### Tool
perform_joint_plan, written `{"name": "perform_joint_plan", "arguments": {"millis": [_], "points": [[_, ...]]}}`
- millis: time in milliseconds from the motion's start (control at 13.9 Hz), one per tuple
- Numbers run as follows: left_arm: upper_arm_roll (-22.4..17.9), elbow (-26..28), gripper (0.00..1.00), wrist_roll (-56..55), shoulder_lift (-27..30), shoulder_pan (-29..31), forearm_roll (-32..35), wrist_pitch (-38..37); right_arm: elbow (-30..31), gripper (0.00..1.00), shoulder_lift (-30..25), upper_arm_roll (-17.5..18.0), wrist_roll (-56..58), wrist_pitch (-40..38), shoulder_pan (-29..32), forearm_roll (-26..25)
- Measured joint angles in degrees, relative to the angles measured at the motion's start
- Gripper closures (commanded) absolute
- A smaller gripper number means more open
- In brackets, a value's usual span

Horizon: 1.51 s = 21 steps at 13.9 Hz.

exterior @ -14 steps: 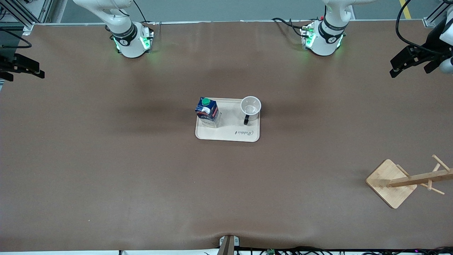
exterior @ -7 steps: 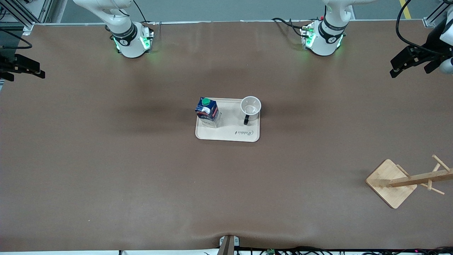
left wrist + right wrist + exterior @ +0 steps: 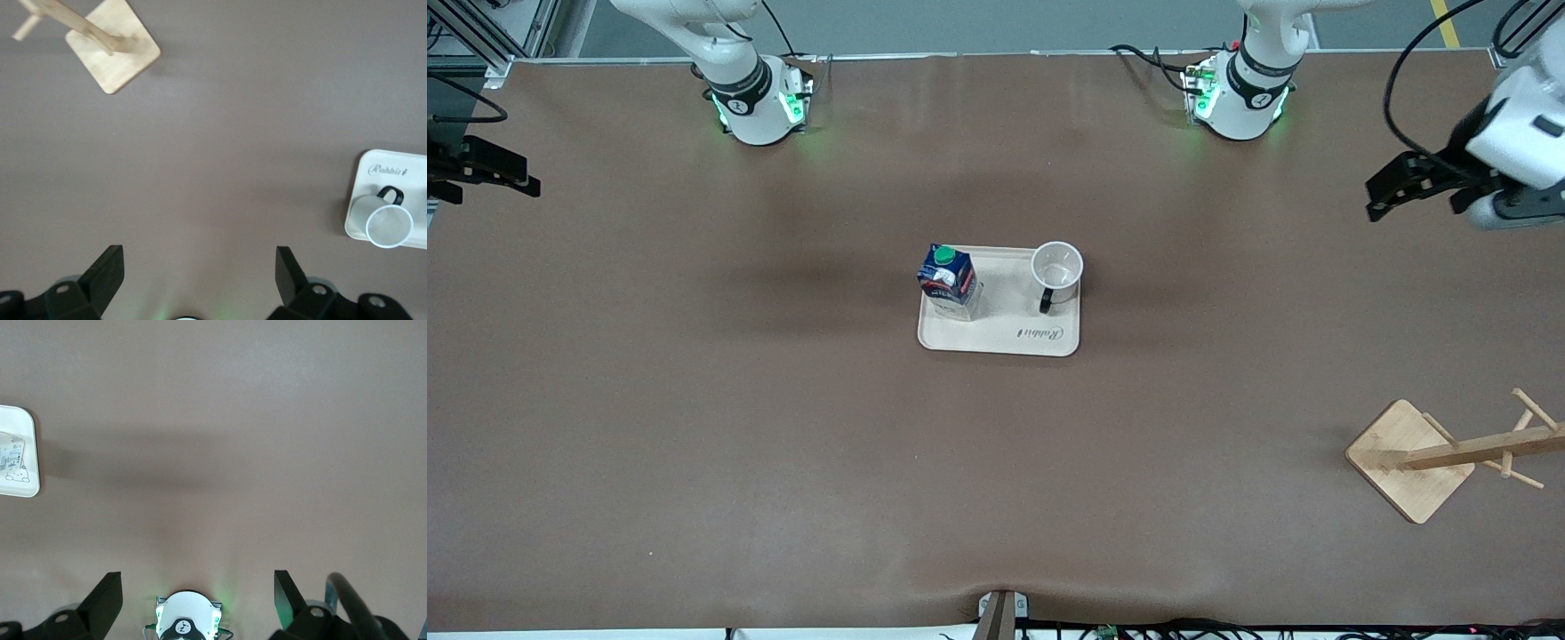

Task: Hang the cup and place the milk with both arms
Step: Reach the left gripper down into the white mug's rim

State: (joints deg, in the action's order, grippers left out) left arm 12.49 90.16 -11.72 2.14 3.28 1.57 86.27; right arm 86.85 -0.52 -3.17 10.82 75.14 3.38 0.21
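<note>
Cup [image 3: 1057,267] and milk [image 3: 948,279] stand on tray [image 3: 1005,338], untouched.

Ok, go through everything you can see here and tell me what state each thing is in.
cup: upright on the tray, empty, handle toward the front camera
milk: upright on the tray, cap on
mug rack: upright, pegs bare
left gripper: open, over the table, holding nothing
right gripper: open, holding nothing

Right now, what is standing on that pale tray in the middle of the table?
On the tray stand the milk and the cup, upright and apart. The cup looks empty inside; the tray surface beneath both is covered.
</note>
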Motion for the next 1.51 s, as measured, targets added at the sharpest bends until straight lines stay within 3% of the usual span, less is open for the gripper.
{"name": "perform_joint_plan", "arguments": {"millis": [361, 577, 793, 1226, 1514], "points": [[7.9, 2.5, 0.00, -4.7, -0.9, -0.3, 0.0, 1.8, 0.0, 0.00, 0.0, 0.0, 0.0, -0.1, 0.0, 0.1], [14.9, 6.2, 0.00, -12.0, -1.8, -0.4, 0.0, 6.4, 0.0, 0.00, 0.2, 0.0, 0.0, -0.1, 0.0, 0.1], [22.3, 8.3, 0.00, -21.6, -6.3, -1.0, 0.0, 11.1, 0.0, 0.00, 0.3, 0.0, 0.0, -0.1, 0.0, 0.1], [24.0, 12.0, 0.00, -35.9, -18.2, -11.4, 11.2, 20.6, 0.0, 0.00, 0.3, 0.0, 0.0, -0.2, 0.0, 0.1], [23.9, 16.5, 0.00, -35.9, -22.6, -11.5, 12.3, 26.9, 0.0, 0.00, 0.3, 0.0, 0.0, -0.3, 0.0, 0.1]]}}
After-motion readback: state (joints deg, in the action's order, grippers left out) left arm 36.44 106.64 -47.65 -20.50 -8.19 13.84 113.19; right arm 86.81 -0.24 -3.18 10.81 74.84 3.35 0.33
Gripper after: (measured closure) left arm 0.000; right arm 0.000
